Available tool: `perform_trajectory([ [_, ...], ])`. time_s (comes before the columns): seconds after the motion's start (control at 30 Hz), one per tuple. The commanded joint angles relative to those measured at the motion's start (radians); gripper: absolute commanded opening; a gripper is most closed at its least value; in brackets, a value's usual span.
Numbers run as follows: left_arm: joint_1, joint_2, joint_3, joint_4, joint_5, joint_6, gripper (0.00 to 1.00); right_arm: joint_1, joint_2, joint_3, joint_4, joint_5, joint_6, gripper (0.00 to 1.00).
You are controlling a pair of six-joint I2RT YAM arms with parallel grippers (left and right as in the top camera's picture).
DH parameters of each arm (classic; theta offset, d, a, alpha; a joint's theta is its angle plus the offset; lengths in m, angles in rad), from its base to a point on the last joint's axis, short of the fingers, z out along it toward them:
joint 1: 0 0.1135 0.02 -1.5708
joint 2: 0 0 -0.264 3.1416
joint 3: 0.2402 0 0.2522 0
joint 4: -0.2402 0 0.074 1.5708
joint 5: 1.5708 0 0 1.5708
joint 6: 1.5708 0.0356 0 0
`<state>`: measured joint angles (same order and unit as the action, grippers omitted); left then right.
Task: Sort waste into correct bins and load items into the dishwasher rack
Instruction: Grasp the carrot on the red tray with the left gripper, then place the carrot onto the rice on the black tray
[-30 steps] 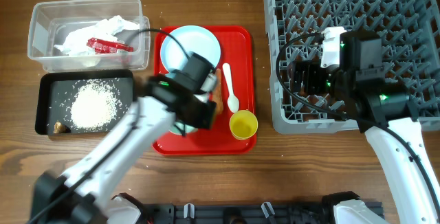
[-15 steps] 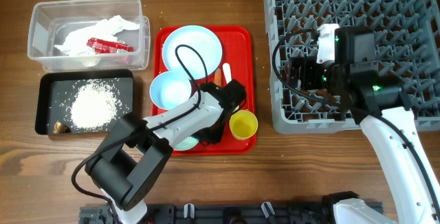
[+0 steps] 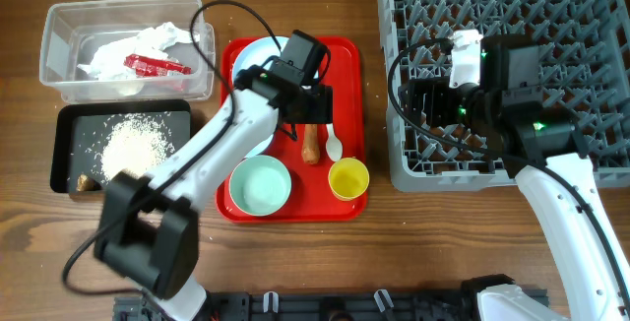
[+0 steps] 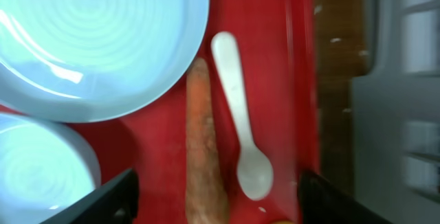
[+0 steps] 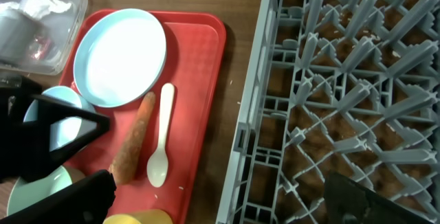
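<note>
My left gripper hangs open just above the orange carrot, one finger on each side and nothing gripped. The carrot lies on the red tray beside the white spoon, below the pale blue plate. A pale blue bowl shows at the plate's near side. A mint bowl and the yellow cup stand at the tray's front. My right gripper is open and empty over the left edge of the grey rack.
The clear tub at the far left holds white paper and a red wrapper. In front of it the black tray holds rice and a brown scrap. Bare wood separates red tray and rack.
The left gripper has opened and swung from the tray's front to above the carrot. The mint bowl now stands uncovered at the tray's front. The right arm has barely shifted.
</note>
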<state>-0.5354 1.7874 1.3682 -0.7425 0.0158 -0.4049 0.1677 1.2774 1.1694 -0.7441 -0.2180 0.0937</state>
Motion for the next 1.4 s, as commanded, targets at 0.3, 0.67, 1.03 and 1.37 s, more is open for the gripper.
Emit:
perform_trajectory([
  [0.3, -0.010, 0.220, 0.008, -0.006, 0.002, 0.115, 0.44, -0.001, 0.009, 0.006, -0.004, -0.020, 0.014, 1.00],
  [0.67, -0.037, 0.259, 0.171, -0.153, -0.001, 0.162, 0.04, -0.001, 0.009, 0.006, -0.005, -0.020, 0.014, 1.00],
  [1.03, 0.426, 0.080, 0.457, -0.604, -0.073, -0.027, 0.04, -0.001, 0.009, 0.006, 0.000, -0.019, 0.013, 1.00],
  [1.37, 1.057, 0.081, 0.134, -0.473, -0.058, -0.311, 0.04, -0.001, 0.009, 0.006, 0.000, -0.016, 0.014, 1.00],
])
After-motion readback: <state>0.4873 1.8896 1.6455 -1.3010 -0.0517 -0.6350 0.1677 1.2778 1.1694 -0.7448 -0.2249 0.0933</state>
